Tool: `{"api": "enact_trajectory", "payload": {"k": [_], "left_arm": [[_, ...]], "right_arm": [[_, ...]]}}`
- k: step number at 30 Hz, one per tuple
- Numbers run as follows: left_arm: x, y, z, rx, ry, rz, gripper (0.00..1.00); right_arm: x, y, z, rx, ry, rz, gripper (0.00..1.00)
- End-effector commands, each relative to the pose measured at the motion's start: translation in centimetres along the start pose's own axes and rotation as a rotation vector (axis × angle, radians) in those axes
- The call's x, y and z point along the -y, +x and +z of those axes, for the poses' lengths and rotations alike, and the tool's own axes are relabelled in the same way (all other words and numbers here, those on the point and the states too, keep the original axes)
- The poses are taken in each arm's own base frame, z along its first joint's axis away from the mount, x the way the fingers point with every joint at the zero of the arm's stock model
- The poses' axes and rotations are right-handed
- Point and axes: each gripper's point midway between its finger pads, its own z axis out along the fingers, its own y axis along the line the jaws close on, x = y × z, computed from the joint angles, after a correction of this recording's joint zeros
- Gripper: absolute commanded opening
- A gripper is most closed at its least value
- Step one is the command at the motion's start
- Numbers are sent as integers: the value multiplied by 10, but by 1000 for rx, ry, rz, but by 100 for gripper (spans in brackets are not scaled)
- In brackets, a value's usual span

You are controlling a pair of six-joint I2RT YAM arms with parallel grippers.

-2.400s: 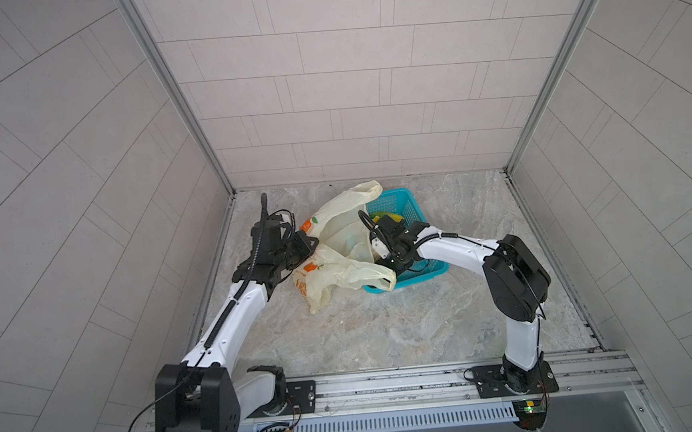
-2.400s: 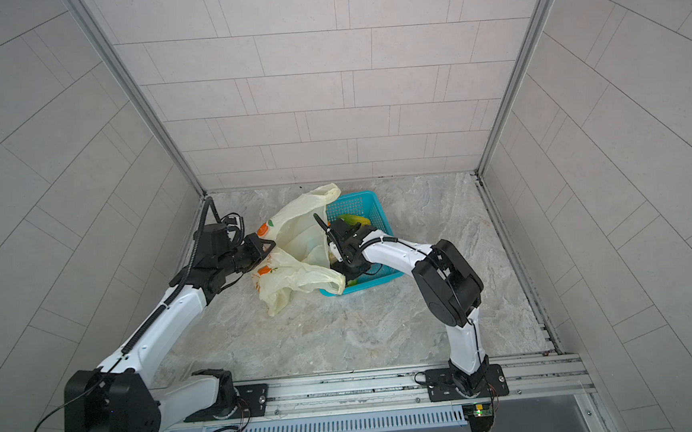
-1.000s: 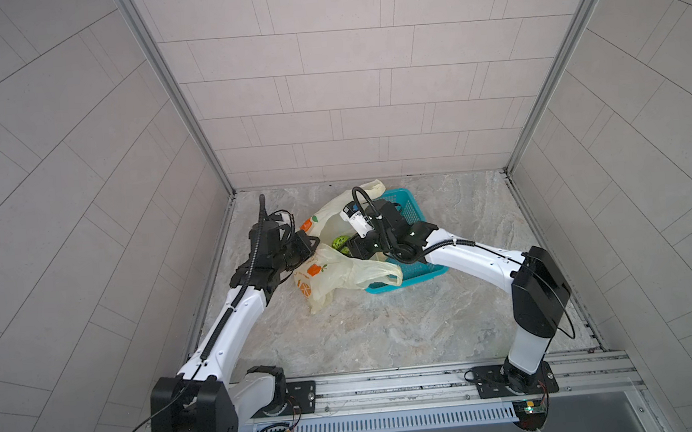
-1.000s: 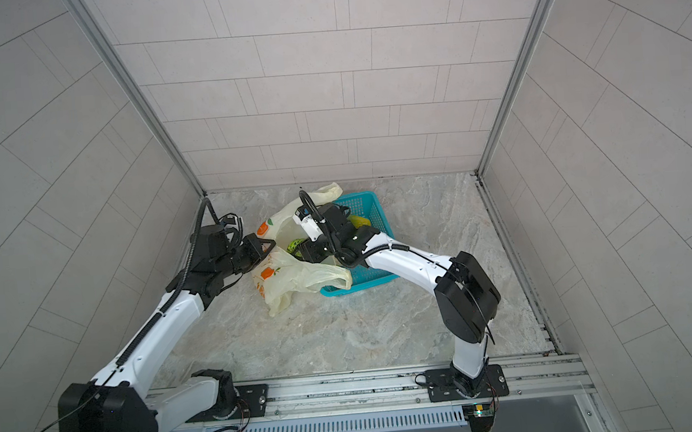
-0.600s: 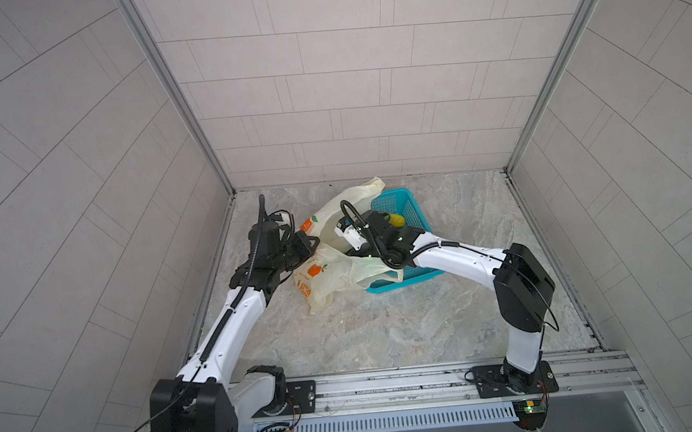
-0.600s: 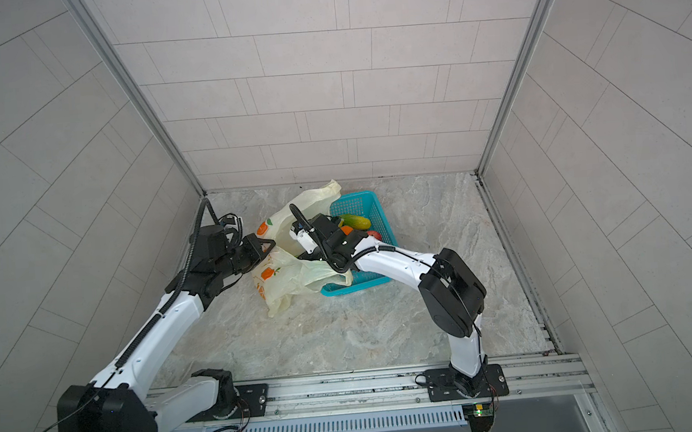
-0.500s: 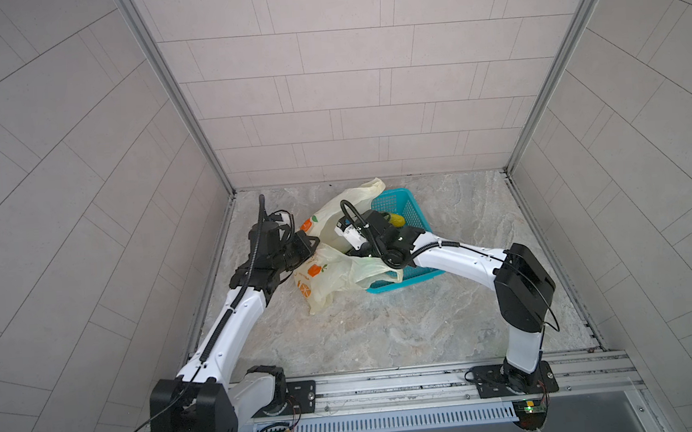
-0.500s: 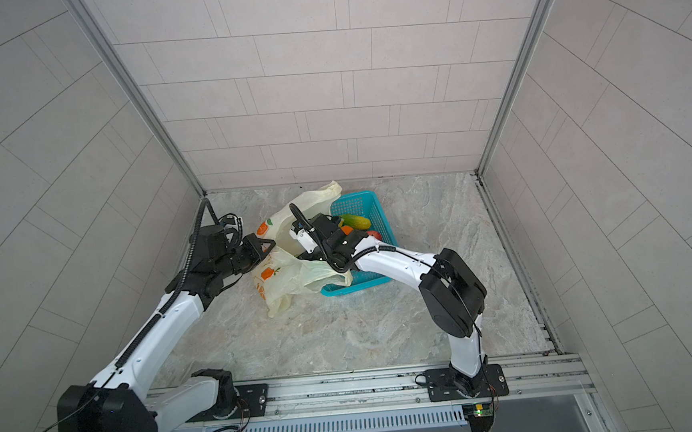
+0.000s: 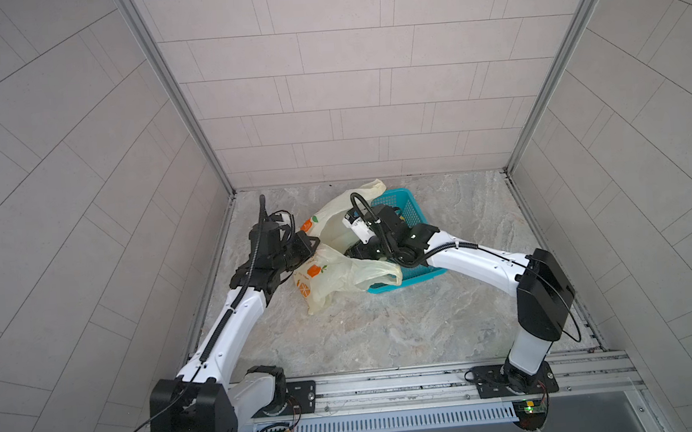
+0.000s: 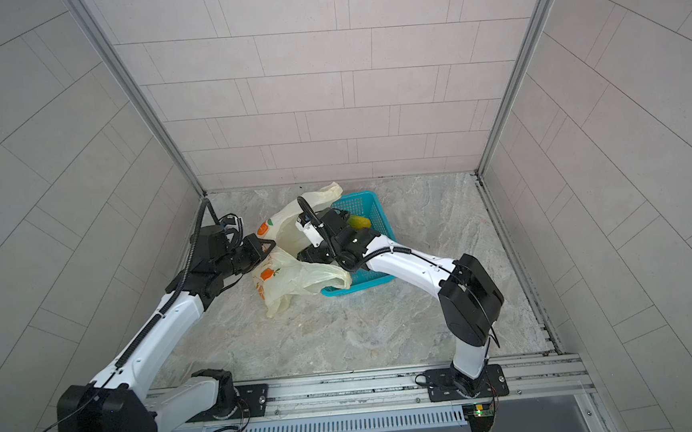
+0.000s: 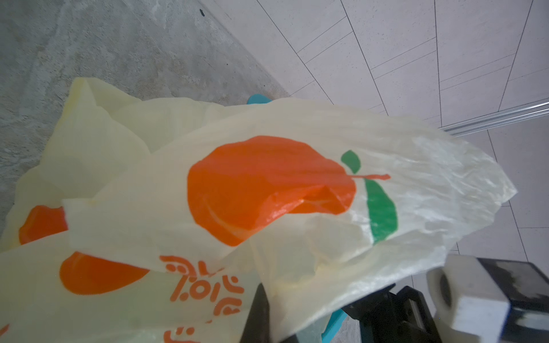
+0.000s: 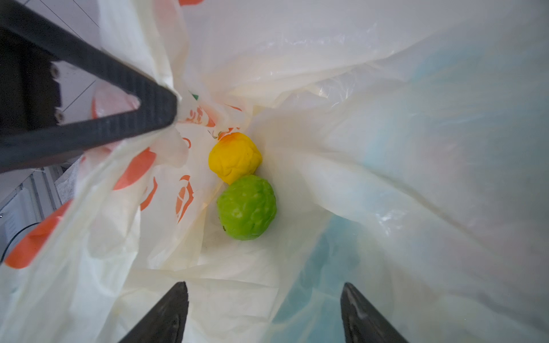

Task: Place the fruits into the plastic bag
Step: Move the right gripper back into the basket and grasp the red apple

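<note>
Release is finishing: right hand [image 12: 263,286] is spreading wide and empty inside the plastic bag [image 9: 340,273], green bumpy fruit [image 12: 246,207] now lying at its bottom against the yellow fruit [image 12: 234,157]; left hand [image 12: 166,112] is pinching the rim, and banana [image 10: 359,222] is waiting in the basket [image 10: 382,281].

Soft, diffuse light is filling both top views, casting only faint shadows beside the plastic bag [image 9: 342,273], while wall lines [image 9: 58,120] far from it are running straight. In the 2 wrist views light is glowing through its film, leaving hazy, blurred folds and small glints.
</note>
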Motion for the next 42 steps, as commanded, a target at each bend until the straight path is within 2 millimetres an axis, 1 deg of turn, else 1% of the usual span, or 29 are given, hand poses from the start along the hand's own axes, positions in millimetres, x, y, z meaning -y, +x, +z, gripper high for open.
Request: {"api": "enact_trajectory", "payload": {"k": [1,3,5,8,10,11,13,14,17,21,24,28,31,36,42], "left_arm": [[-1,4,-1,-6,-4,15,0],[-2,5,-1,-7,-6,15,0],[-3,5,-1,-5,-8,14,0],[-4,5,-1,-4,-11,15,0],[-4,5,0,-4,-13,16,0],[-4,6,0,-6,-14,17,0],[-6,6,1,-7,-18,19,0],[-6,6,1,-5,-18,21,0],[-8,7,2,-8,-22,19,0],[-8,7,3,-9,-24,17,0],[-11,7,3,-8,-38,22,0],[-12,7,3,-6,-46,22,0],[-13,8,3,-6,-50,24,0],[-14,8,2,-6,-56,28,0],[-16,9,3,-9,-62,31,0]], "right_arm": [[8,-21,-28,98,29,4,76],[19,-30,-43,155,54,32,76],[35,-35,-58,217,87,76,76],[68,-38,-84,307,167,164,76],[97,-33,-101,375,249,247,76],[109,-30,-109,402,283,282,76],[136,-15,-119,436,368,363,76],[144,-9,-120,438,390,386,76],[162,8,-113,382,440,435,76],[170,25,-85,247,450,442,75],[178,33,-69,177,469,452,74],[188,36,-52,125,504,434,74],[201,41,-43,66,558,428,74],[218,57,-29,-3,608,447,74],[224,78,-12,-86,614,478,73]]}}
